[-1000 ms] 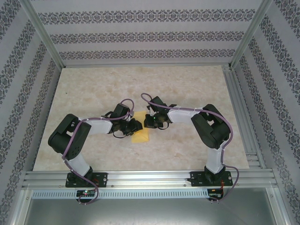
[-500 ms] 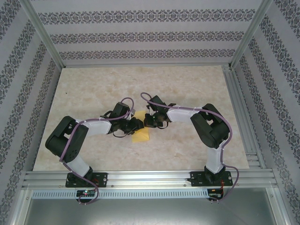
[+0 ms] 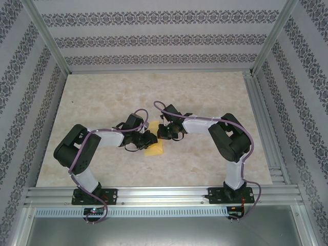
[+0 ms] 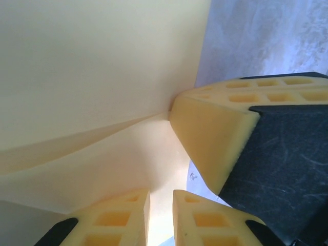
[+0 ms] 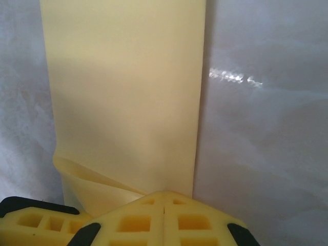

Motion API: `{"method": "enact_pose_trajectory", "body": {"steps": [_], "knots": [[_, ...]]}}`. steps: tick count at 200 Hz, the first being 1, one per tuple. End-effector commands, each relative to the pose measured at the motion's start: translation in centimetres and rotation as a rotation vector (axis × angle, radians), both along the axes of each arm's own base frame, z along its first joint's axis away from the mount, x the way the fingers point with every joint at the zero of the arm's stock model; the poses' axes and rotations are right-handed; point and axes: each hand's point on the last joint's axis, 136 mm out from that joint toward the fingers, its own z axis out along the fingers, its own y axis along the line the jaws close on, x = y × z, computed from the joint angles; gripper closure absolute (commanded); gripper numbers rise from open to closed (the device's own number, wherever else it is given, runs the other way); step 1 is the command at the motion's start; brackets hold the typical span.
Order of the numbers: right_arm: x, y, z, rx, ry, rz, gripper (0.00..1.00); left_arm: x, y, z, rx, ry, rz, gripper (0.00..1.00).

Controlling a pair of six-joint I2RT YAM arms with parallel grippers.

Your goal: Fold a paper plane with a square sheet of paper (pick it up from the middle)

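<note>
Two grippers are meeting midway across the table (image 3: 102,97) at the square sheet of paper (image 3: 154,148), which is lying folded into a narrow yellow strip between them. The left gripper (image 4: 160,200) is closing on a lifted layer of the paper — its fingers are still partly open. The right gripper (image 5: 164,199) is holding its fingers pressed fully together, tips resting on the strip's middle, where one layer is curling up.

A pale marbled table (image 3: 102,92), patterned wallpaper (image 3: 154,38) beyond its far and side edges, a metal rail (image 3: 164,193) along its near edge
</note>
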Motion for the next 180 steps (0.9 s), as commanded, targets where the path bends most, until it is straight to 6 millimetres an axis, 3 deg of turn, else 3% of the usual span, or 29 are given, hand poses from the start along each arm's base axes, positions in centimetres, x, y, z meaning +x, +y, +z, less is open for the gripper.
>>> {"method": "enact_pose_trajectory", "body": {"steps": [1, 92, 150, 180], "knots": [[-0.1, -1.1, -1.1, -0.054, -0.001, -0.023, 0.95, 0.2, -0.4, -0.1, 0.007, -0.014, -0.010, 0.80], [0.1, -0.7, 1.6, -0.007, -0.049, -0.009, 0.91, 0.2, -0.3, -0.4, 0.020, -0.013, -0.012, 0.80], [0.0, -1.1, 0.4, -0.040, -0.033, -0.017, 0.91, 0.1, -0.2, -0.5, 0.026, -0.006, -0.013, 0.80], [0.4, -1.1, 0.9, -0.044, -0.041, -0.030, 0.87, 0.0, 0.1, -1.0, 0.054, 0.014, -0.006, 0.81]]}}
